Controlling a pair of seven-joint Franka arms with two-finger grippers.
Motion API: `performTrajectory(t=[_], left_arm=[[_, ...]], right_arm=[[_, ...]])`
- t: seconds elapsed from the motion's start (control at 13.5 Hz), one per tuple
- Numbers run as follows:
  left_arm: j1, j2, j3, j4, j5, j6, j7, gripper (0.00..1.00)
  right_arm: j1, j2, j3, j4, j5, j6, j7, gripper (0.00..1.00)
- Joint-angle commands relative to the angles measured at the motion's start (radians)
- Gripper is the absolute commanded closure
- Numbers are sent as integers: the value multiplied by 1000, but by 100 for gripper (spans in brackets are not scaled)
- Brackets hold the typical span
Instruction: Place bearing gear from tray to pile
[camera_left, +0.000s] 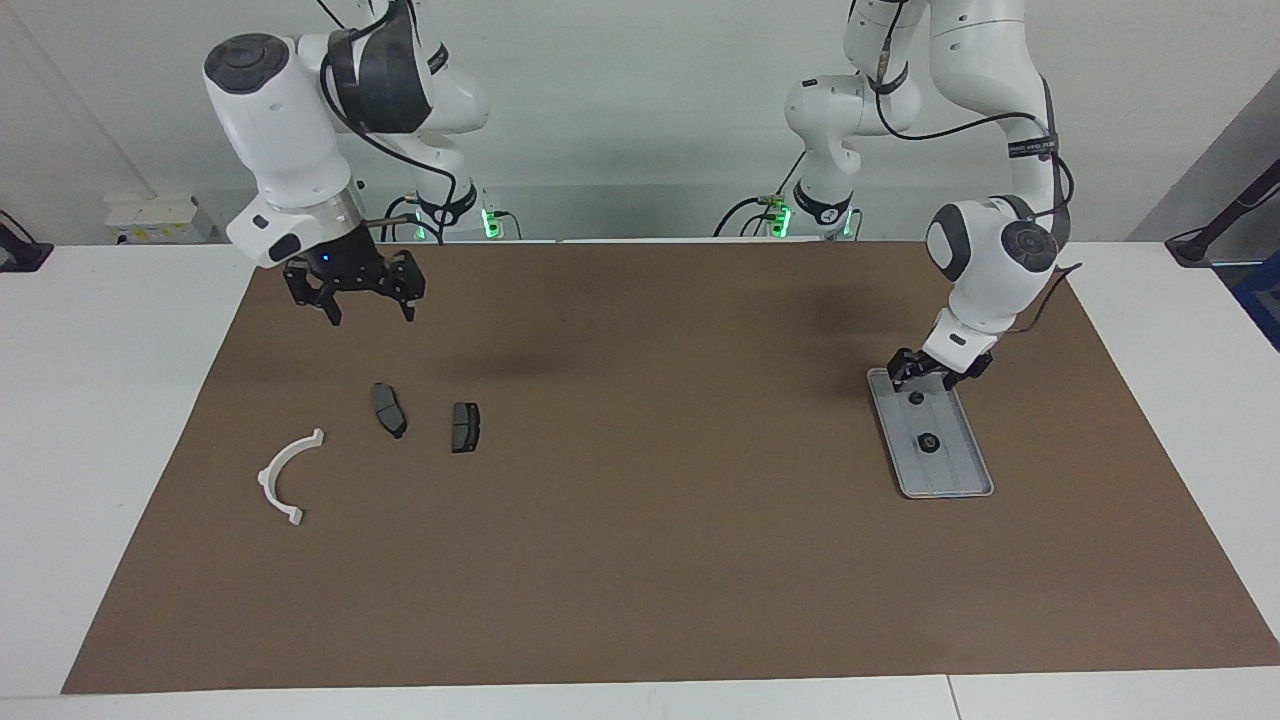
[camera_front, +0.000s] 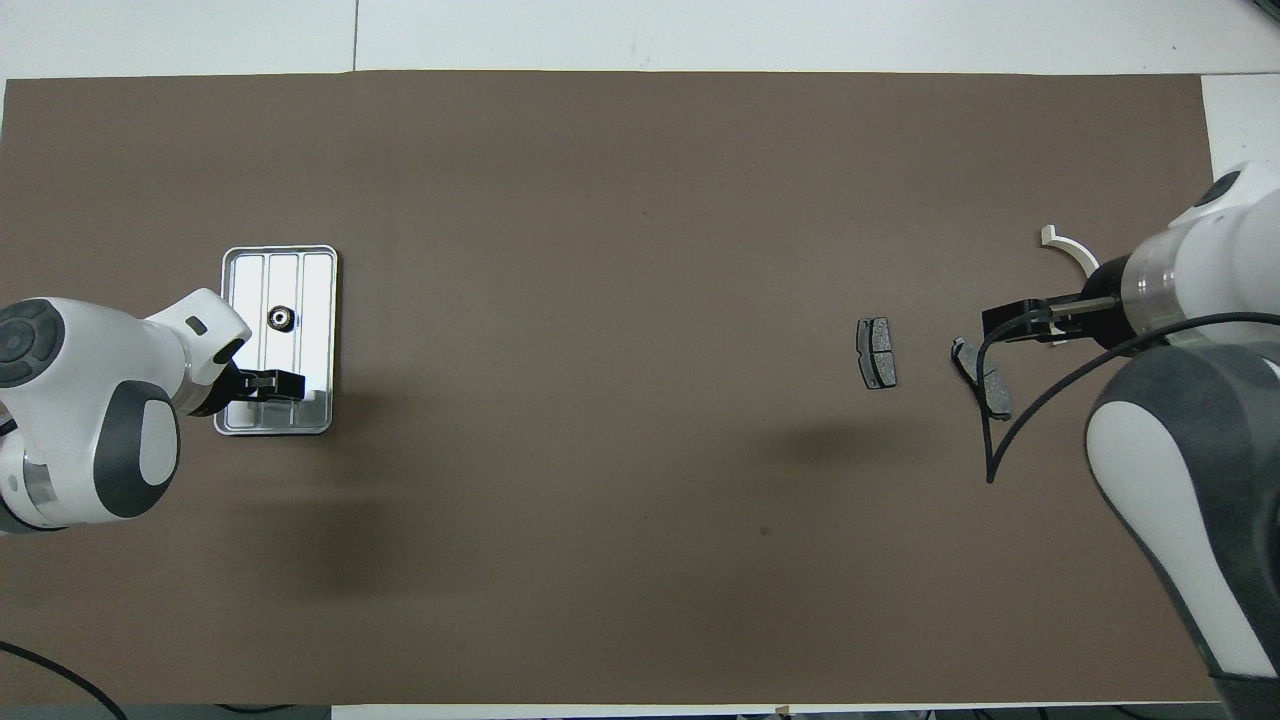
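The silver ridged tray (camera_left: 950, 470) (camera_front: 312, 300) lies toward the left arm's end of the table. At its end nearer the robots lies a small dark round bearing gear (camera_left: 916, 398). My left gripper (camera_left: 932, 380) (camera_front: 285, 385) hangs low right over that gear, open, and hides it in the overhead view. A second round part with a bright ring (camera_left: 928, 443) (camera_front: 279, 318) lies mid-tray. The pile is a white half-ring bracket (camera_left: 285, 475) (camera_front: 1062, 241) and two dark brake pads (camera_left: 389, 410) (camera_left: 465, 427) (camera_front: 876, 352) (camera_front: 990, 392). My right gripper (camera_left: 365, 312) (camera_front: 1008, 325) hovers open above the mat beside the pads.
A brown mat (camera_left: 640, 520) covers most of the white table. The right arm's body and cable (camera_front: 1040, 400) overlap part of the bracket and one pad in the overhead view.
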Motion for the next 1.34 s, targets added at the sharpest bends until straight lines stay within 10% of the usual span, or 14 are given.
performTrajectory(t=[0.0, 0.89, 0.96, 1.11, 1.26], left_arm=[[0, -8, -3, -28, -4, 34, 12, 5], [-8, 37, -3, -28, -4, 99, 9, 8], [-10, 37, -3, -27, -4, 99, 9, 23], [-10, 40, -5, -16, -4, 97, 7, 91], [-11, 44, -6, -2, -4, 95, 7, 100]], right_arm=[[1, 80, 2, -9, 17, 82, 27, 0], [49, 203, 2, -6, 8, 216, 92, 0], [49, 205, 2, -6, 8, 216, 92, 0], [49, 205, 2, -8, 8, 216, 90, 0], [49, 205, 2, -8, 8, 216, 90, 0]])
